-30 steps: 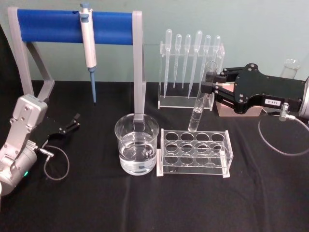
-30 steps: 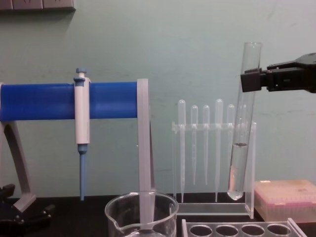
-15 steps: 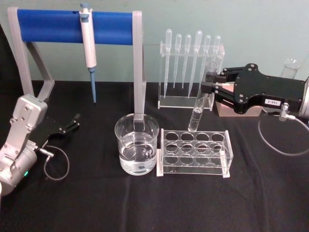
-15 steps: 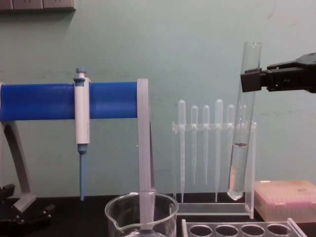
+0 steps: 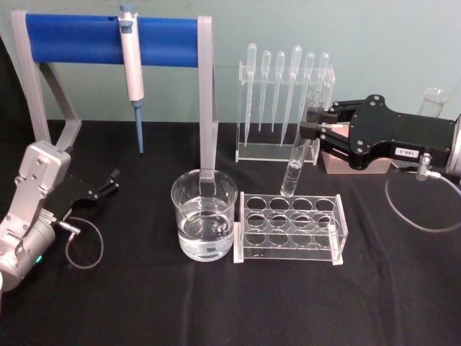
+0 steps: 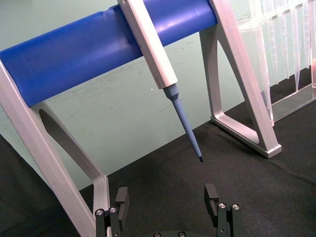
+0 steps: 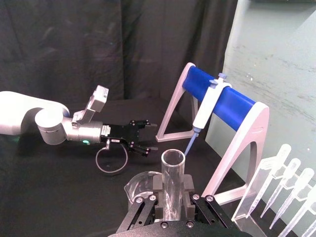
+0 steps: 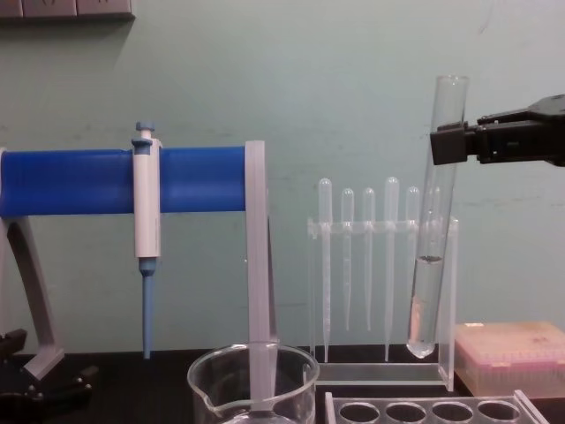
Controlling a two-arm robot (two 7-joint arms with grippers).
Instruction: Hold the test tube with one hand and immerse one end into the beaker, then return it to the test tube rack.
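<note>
Well left of the rack (image 5: 288, 254), the left tool (image 5: 112, 180) sits idle, fingers apart. The beaker (image 5: 180, 209), holding water, stands just beside the rack's left end. Above the rack's back row, the right tool (image 5: 310, 133) clamps the tube (image 5: 294, 169) near its rim; the tube is slightly tilted with some liquid inside. It is not yet back in the rack. I cannot tell whether the dip is done. The chest view cuts off the rack's base.
</note>
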